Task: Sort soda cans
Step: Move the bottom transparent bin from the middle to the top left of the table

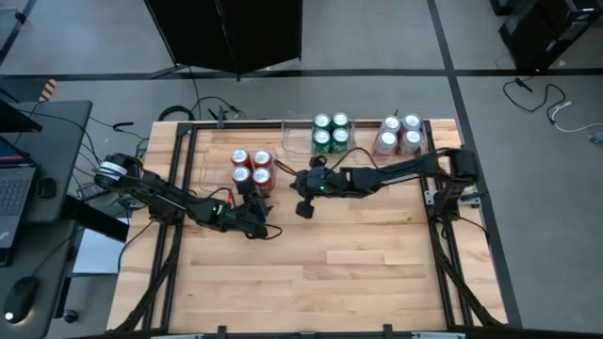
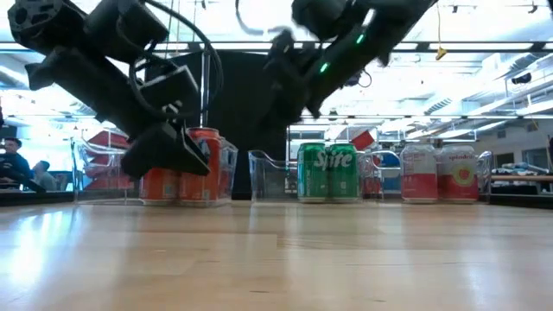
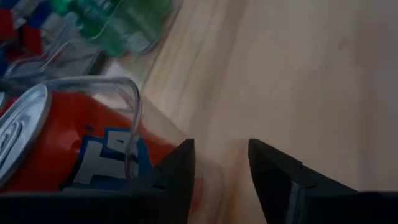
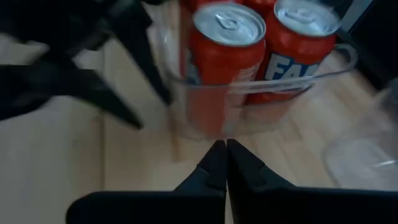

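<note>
Several red soda cans (image 1: 252, 169) stand in a clear bin (image 4: 249, 118) at the far left. Green cans (image 1: 331, 134) and silver-white cans (image 1: 399, 135) stand in their own clear bins farther right along the far edge. My left gripper (image 3: 221, 149) is open with only bare wood between its fingers. It sits low, just on the near side of the red cans' bin (image 1: 255, 224), and its one finger shows right beside the bin's corner. My right gripper (image 4: 226, 144) is shut on nothing. It hangs above the table (image 1: 303, 205), to the right of the red cans and pointing at them.
The left part of the green cans' clear bin is empty. Both arms reach in toward the red cans' bin and lie close together there. Bare wooden tabletop (image 1: 358, 273) stretches across the near half. Cables and a dark frame run along the table's sides.
</note>
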Available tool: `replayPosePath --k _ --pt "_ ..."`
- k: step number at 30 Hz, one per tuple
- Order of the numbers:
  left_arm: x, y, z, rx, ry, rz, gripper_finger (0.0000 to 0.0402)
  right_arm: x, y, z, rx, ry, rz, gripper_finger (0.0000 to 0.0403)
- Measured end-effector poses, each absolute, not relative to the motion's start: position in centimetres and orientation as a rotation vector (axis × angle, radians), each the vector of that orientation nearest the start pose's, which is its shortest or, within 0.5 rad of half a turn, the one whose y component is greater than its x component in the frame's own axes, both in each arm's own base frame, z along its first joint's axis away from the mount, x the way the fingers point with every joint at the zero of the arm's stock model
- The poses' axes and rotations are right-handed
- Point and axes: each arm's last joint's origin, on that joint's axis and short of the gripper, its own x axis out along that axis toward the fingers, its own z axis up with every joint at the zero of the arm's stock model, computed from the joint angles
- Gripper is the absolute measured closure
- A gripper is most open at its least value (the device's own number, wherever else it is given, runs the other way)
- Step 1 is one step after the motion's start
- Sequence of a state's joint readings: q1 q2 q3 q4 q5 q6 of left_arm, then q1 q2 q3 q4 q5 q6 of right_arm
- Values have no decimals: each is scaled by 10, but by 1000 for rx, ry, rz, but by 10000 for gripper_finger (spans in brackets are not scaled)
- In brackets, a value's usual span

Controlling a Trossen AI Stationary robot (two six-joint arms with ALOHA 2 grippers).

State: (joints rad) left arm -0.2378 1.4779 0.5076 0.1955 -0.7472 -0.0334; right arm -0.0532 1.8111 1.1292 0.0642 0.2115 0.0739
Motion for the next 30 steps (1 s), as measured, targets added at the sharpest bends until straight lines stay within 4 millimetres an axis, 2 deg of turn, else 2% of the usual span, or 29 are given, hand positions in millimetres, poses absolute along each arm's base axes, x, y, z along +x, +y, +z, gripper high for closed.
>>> replayPosePath --k 6,10,14,17,20,23,26,30 --pt "244 -26 135 383 710 580 304 360 -5 233 -18 572 -276 403" --pt "246 -18 136 408 722 597 351 344 4 242 -26 545 -269 403" --pt "243 -18 149 382 730 566 394 331 8 240 -17 550 -261 403" --pt "239 -19 164 288 772 540 395 323 8 235 2 560 -267 403" --pt "230 -19 169 147 884 520 397 318 8 228 21 577 -275 403" --pt "216 -20 164 24 1041 513 399 315 8 220 35 598 -281 403" --pt "202 -18 154 -1 1133 583 400 313 8 215 47 609 -287 403" --pt "190 -10 142 24 1124 715 400 312 9 212 47 600 -282 403"
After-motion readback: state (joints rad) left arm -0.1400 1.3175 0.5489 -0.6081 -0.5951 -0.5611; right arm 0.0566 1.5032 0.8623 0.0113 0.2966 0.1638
